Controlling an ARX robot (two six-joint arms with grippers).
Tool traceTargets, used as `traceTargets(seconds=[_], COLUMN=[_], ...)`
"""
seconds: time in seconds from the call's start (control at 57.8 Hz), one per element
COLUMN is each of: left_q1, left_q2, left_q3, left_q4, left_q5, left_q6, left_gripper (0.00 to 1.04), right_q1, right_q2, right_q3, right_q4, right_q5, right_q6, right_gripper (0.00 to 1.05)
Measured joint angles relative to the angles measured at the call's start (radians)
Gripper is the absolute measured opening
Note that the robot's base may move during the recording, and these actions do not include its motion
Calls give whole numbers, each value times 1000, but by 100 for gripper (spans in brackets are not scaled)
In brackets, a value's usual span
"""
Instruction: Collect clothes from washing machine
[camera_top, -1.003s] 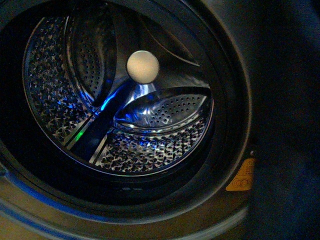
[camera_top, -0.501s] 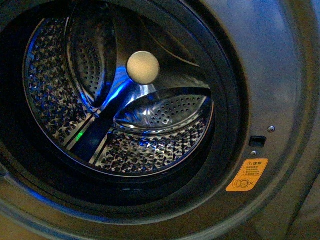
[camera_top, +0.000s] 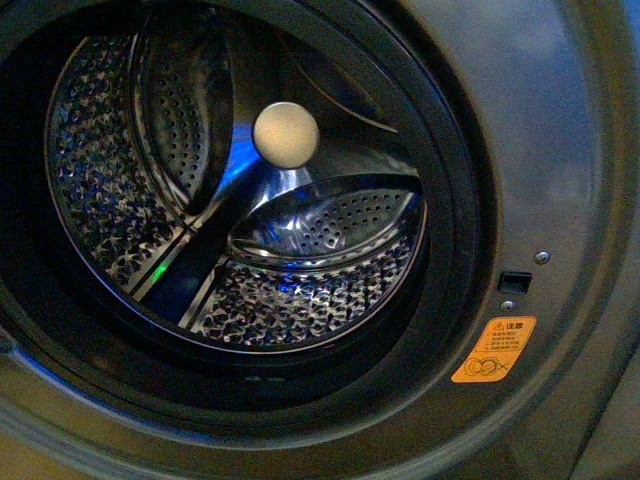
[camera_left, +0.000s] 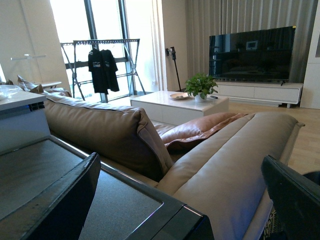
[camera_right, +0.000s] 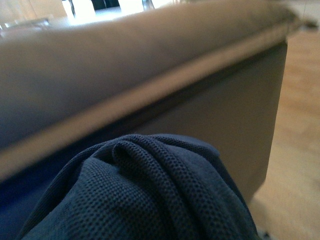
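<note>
One grey metallic front-loading washing machine (camera_top: 560, 150), with one perforated steel drum (camera_top: 100, 200), one round cream centre disc (camera_top: 286, 134), two perforated drum paddles (camera_top: 180, 110) in view, one orange warning sticker (camera_top: 494, 350) and two small screws (camera_top: 541, 258) at its right. One dark navy mesh-knit garment (camera_right: 150, 200). One tan leather sofa (camera_left: 100, 130), one pink cushion (camera_left: 200, 131), one white low table (camera_left: 175, 106), one green potted plant (camera_left: 200, 86), one black flat television (camera_left: 252, 52), one metal drying rack (camera_left: 100, 44).

Grey washing machine (camera_top: 560, 150); perforated steel drum (camera_top: 110, 180), cream disc (camera_top: 286, 134); orange sticker (camera_top: 494, 350); navy mesh-knit clothes (camera_right: 150, 200); tan sofa (camera_left: 225, 165).
</note>
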Motion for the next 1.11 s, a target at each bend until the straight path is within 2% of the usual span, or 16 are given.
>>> traceTargets(seconds=[0.052, 0.086, 0.173, 0.259, 0.449, 0.588, 0.743, 0.83, 0.968, 1.02, 1.106], left_q1=[0, 0, 0, 0, 0, 0, 0, 0, 0, 0, 0], left_q2=[0, 0, 0, 0, -1, -1, -1, -1, -1, -1, -1], left_q3=[0, 0, 0, 0, 0, 0, 0, 0, 0, 0, 0], left_q4=[0, 0, 0, 0, 0, 0, 0, 0, 0, 0, 0], left_q5=[0, 0, 0, 0, 0, 0, 0, 0, 0, 0, 0], left_q6=[0, 0, 0, 0, 0, 0, 0, 0, 0, 0, 0], left_gripper=[98, 98, 98, 98, 98, 98, 98, 98, 98, 98, 98], right_q1=[-3, -4, -2, 3, 11, 11, 25, 64, 194, 275, 420], right_q2=[26, 44, 108, 131, 106, 43, -175, -309, -490, -557, -651], right_q3=[-37, -65, -169, -239, -274, -264, -274, -276, -286, -300, -342], right_q4=[-34, -67, -159, -193, -230, -217, -88, -17, 174, 236, 233], right_q5=[-13, -30, -49, -62, -107, -138, -282, -306, -234, -165, -47], right_q6=[-36, -67, -170, -210, -219, -174, -23, 72, 257, 317, 347], right_gripper=[5, 10, 30, 44, 76, 99, 97, 97, 97, 97, 97])
